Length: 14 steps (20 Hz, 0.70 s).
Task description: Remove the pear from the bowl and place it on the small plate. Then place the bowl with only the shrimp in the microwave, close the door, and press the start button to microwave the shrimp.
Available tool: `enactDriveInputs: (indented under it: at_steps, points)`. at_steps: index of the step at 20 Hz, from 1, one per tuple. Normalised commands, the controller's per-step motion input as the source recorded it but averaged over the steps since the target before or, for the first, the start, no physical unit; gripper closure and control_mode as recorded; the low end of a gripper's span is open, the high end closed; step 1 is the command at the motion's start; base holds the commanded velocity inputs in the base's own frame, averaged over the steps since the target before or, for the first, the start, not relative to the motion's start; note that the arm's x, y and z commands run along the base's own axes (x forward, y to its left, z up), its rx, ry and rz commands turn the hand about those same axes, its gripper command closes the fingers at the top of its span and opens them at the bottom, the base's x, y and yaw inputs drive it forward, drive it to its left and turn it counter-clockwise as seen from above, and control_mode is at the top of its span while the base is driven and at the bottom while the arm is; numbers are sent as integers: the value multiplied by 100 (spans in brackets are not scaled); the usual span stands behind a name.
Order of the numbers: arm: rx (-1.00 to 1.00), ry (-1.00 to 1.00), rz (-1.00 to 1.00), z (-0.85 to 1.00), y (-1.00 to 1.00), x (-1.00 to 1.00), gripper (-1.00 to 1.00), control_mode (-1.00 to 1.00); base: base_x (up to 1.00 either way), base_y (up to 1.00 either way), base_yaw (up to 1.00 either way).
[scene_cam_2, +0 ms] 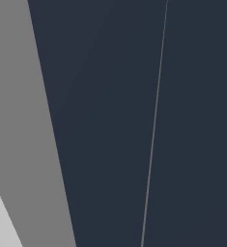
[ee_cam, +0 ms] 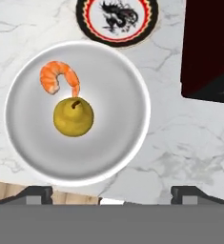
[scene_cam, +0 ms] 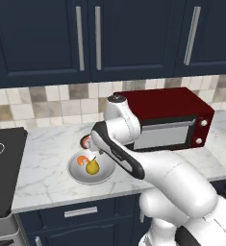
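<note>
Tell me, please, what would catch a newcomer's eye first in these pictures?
The yellow pear and the curled orange shrimp lie side by side in the wide grey bowl on the marble counter. Just beyond the bowl lies the small plate with a black rim; a dark red countertop oven stands to the bowl's right.

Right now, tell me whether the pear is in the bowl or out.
In. The pear lies inside the bowl, beside the shrimp.
</note>
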Motion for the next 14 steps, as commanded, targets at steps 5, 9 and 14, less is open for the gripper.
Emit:
enactDriveInputs:
  at_steps: [5, 9, 14]
  points:
    - [0, 12, 3, -32, 49, 47, -100, -100, 0, 0, 0]
    - [0, 7, 4, -44, 12, 43, -100, -100, 0, 0, 0]
    - [0, 3, 7, -57, 20, 9, -100, -100, 0, 0, 0]
